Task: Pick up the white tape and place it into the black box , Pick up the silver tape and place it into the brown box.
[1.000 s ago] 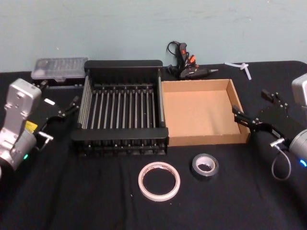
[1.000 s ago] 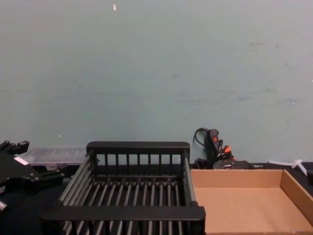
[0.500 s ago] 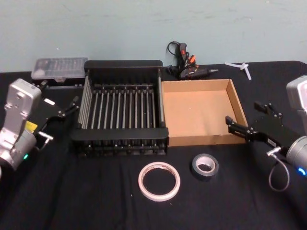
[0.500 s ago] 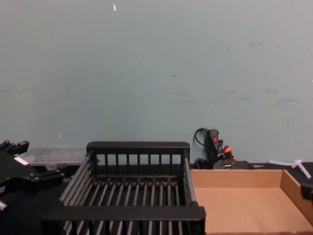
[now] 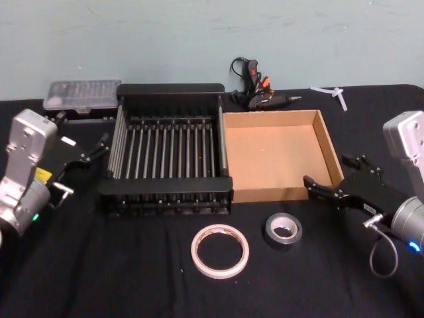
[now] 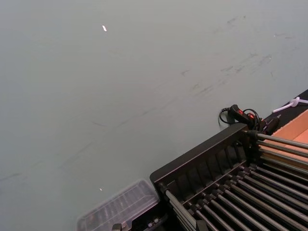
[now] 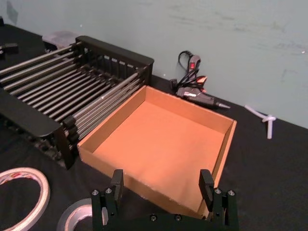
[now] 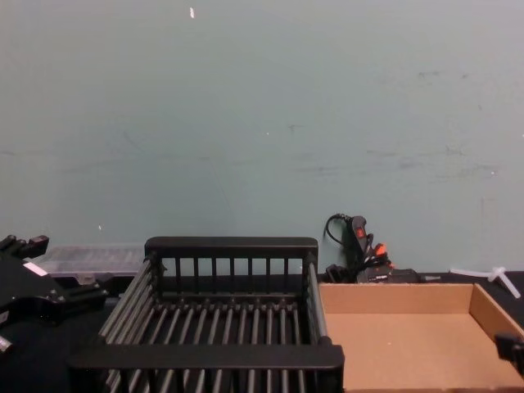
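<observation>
1. The right gripper [image 5: 328, 185] is being brought back and toward the robot's left; a second ago it was beside the right wall of the brown box [image 5: 281, 192], now it is over that box's near right corner, closer to the silver tape [image 5: 283, 230].
2. The approach to the silver tape is judged to be only starting; both boxes are seen empty.
3. The white tape [image 5: 220, 250] is lying untouched on the worktop [image 5: 99, 265], before the black box [image 5: 165, 192].
4. The right jaws are being held wide open, empty.
5. The left gripper [image 5: 93, 151] is parked beside the black box; its jaws are open.
</observation>
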Action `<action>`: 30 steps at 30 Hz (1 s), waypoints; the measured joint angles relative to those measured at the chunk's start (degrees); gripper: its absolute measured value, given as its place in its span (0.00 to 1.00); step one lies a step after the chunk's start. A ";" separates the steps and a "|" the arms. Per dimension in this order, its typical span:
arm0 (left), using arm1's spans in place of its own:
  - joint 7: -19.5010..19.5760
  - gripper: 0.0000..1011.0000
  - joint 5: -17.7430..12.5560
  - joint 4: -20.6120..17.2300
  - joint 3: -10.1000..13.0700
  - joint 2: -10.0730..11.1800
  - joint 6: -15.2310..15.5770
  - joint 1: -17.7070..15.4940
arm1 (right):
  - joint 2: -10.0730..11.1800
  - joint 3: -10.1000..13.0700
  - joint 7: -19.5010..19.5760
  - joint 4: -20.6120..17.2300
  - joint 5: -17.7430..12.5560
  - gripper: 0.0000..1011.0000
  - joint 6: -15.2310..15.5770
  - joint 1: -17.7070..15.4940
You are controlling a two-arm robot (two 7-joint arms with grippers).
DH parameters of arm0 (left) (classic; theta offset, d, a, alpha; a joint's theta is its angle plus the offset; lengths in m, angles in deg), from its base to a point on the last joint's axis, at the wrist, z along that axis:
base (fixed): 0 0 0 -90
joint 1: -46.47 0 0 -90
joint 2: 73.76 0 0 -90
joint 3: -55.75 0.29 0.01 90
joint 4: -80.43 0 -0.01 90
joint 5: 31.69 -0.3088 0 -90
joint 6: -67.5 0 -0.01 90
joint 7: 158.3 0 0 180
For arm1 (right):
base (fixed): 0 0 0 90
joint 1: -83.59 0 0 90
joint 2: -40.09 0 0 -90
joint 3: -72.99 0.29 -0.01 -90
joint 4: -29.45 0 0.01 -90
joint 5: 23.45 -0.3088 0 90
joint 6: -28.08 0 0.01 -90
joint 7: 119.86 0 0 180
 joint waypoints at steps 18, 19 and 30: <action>0.00 0.99 0.00 0.00 0.00 0.00 0.00 0.00 | -0.59 -1.70 -3.60 -1.48 1.63 0.99 8.62 0.55; 0.00 0.99 0.00 0.00 0.00 0.00 0.00 0.00 | -0.79 -1.98 -3.82 -1.30 1.90 0.99 9.41 0.77; 0.00 0.99 0.00 0.00 0.00 0.00 0.00 0.00 | -1.83 -3.32 -5.23 0.33 3.86 0.99 12.54 2.09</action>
